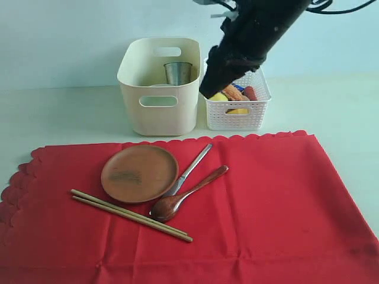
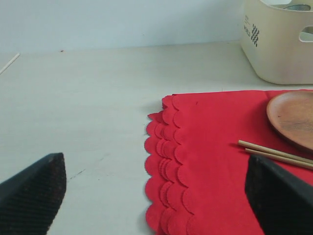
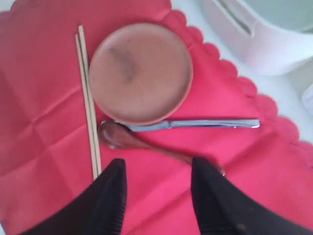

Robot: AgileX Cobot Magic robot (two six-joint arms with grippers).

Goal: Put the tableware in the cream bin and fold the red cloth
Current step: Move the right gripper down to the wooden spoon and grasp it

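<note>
The red cloth (image 1: 260,207) lies flat on the table. On it are the brown plate (image 1: 140,173), the slim metal utensil (image 1: 190,168), the dark wooden spoon (image 1: 186,194) and the chopsticks (image 1: 130,215). The steel cup (image 1: 178,72) stands inside the cream bin (image 1: 159,112); the bowl is mostly hidden there. My right gripper (image 3: 159,161) hangs open and empty high above the spoon (image 3: 122,136), the utensil (image 3: 205,124) and the plate (image 3: 139,71). My left gripper (image 2: 156,196) is open wide, well above the table, facing the cloth's scalloped edge (image 2: 164,161), with the chopsticks (image 2: 274,154) beside it.
A white perforated basket (image 1: 237,112) with food stands right of the cream bin. The right arm (image 1: 249,41) reaches in from the top right, in front of the basket. Bare pale table (image 2: 88,98) lies left of the cloth and behind it.
</note>
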